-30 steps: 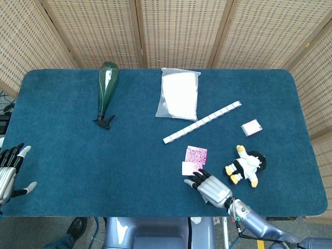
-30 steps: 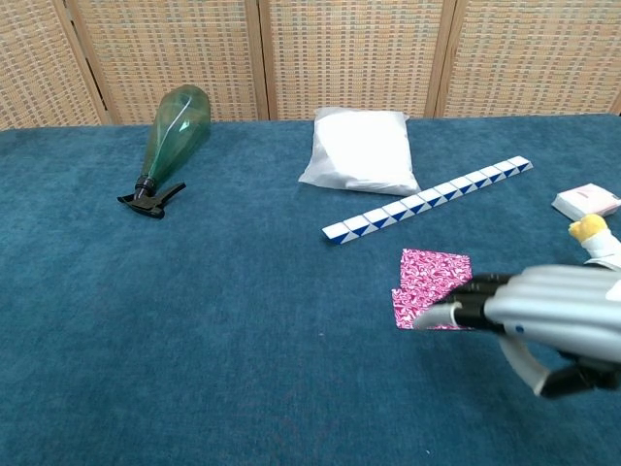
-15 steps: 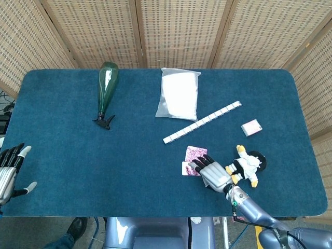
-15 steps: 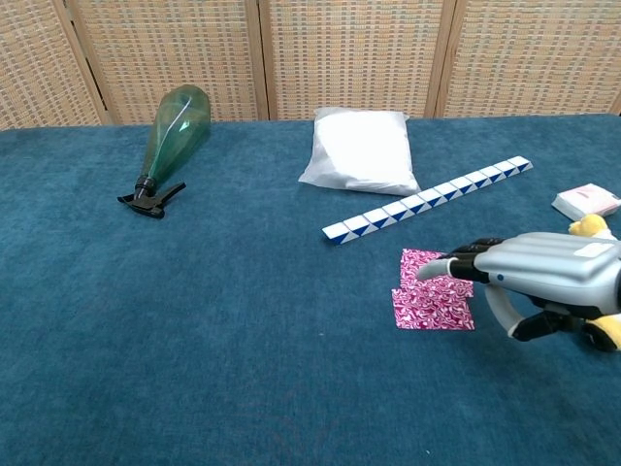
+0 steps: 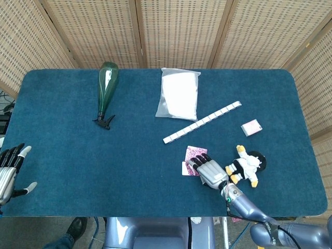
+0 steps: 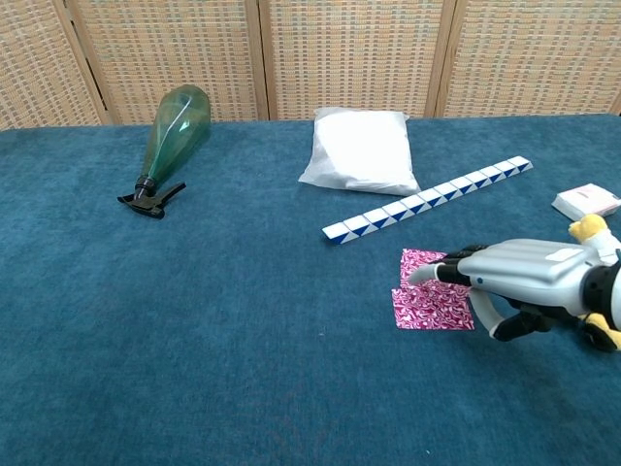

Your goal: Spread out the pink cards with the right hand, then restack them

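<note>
Two pink patterned cards (image 6: 432,299) lie overlapped on the blue table, near the front right; in the head view the pink cards (image 5: 194,153) show partly under my hand. My right hand (image 6: 524,277) reaches over them from the right, fingers stretched flat, fingertips (image 6: 427,273) on or just above the upper card. From the head view my right hand (image 5: 210,171) covers the lower card's right part. It grips nothing. My left hand (image 5: 9,171) hovers above the table's front left edge, fingers spread, empty.
A blue-and-white folding ruler (image 6: 427,199) lies just behind the cards. A stuffed penguin toy (image 5: 246,166) sits right beside my right hand. A small pink box (image 5: 251,127), a white bag (image 6: 361,149) and a green spray bottle (image 6: 170,136) lie farther back.
My right hand has moved forward and up the table from the front edge onto the cards, then settled lower and flatter over them. The left hand has not moved.
</note>
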{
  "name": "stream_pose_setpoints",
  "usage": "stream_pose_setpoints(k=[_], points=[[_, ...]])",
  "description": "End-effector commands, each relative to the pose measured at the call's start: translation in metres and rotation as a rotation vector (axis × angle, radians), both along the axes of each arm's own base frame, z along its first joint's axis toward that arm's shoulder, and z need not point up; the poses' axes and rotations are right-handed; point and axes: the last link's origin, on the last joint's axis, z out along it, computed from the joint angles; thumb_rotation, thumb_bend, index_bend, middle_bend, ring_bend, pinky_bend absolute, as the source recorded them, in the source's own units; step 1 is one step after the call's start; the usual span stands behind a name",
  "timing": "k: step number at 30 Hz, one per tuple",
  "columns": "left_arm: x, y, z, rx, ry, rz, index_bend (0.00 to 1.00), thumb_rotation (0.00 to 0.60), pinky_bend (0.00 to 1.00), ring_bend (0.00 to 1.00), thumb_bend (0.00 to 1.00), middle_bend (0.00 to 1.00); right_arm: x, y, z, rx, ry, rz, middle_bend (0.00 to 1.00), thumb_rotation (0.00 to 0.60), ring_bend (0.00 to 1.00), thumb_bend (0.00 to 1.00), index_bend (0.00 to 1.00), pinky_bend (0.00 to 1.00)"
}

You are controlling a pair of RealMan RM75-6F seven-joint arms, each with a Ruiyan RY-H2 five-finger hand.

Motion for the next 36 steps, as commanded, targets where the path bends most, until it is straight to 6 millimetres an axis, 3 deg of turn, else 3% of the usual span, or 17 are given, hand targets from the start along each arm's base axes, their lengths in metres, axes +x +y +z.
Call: stream_pose_setpoints(k=[1, 15, 36], points=[[0.0, 0.0, 0.0, -0.001, 0.0, 0.0, 0.0, 0.6, 0.0, 0.0, 0.22, 0.0, 0.002, -0.001, -0.003, 0.004, 0.006, -0.005, 0.1, 0.6, 0.0, 1.0, 0.05, 0.04], [0.0, 0.0, 0.0, -0.003, 0.002, 0.0, 0.0, 0.6, 0.0, 0.0, 0.22, 0.0, 0.022, -0.008, -0.015, 0.012, -0.014, -0.051, 0.1, 0.6, 0.0, 1.0, 0.05, 0.04], [0.0, 0.0, 0.001, -0.016, -0.008, -0.003, 0.0, 0.6, 0.0, 0.0, 0.22, 0.0, 0.071, -0.003, -0.04, 0.04, -0.013, -0.005, 0.1, 0.6, 0.0, 1.0, 0.05, 0.04]])
